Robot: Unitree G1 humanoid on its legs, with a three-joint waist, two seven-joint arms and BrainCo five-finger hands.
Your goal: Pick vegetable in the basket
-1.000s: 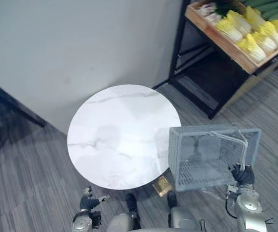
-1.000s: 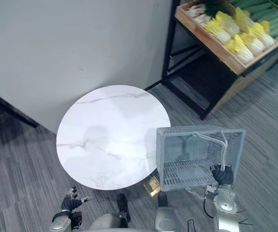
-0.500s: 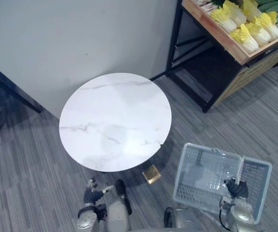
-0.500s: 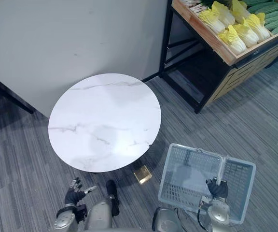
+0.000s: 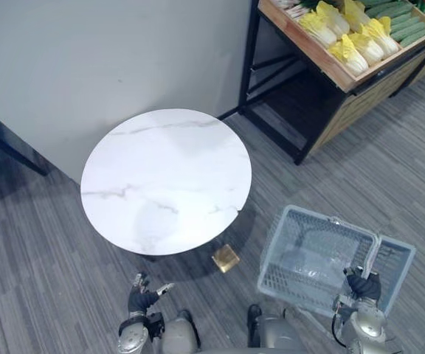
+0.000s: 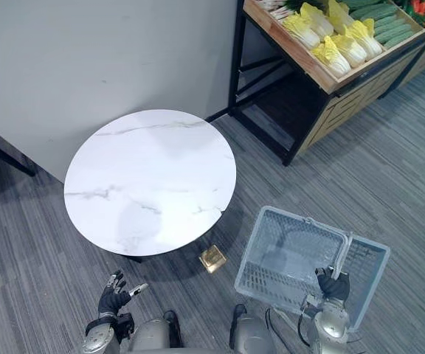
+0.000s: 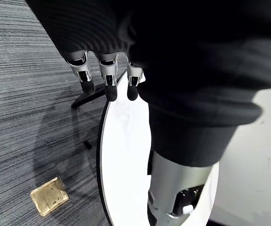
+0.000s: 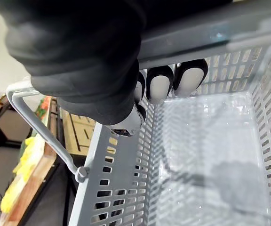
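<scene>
My right hand (image 5: pixel 365 286) is clamped round the handle (image 5: pixel 372 251) of the grey mesh basket (image 5: pixel 308 254), which hangs empty above the floor beside the round table (image 5: pixel 167 177). My left hand (image 5: pixel 142 299) hangs low, fingers relaxed apart, holding nothing. The vegetables, yellow-leaved cabbages (image 5: pixel 349 48), lie on the wooden shelf (image 5: pixel 323 70), well apart from the basket. Assessment: probably light, with leafy tops that bruise easily. I would take one round its firmer white base.
</scene>
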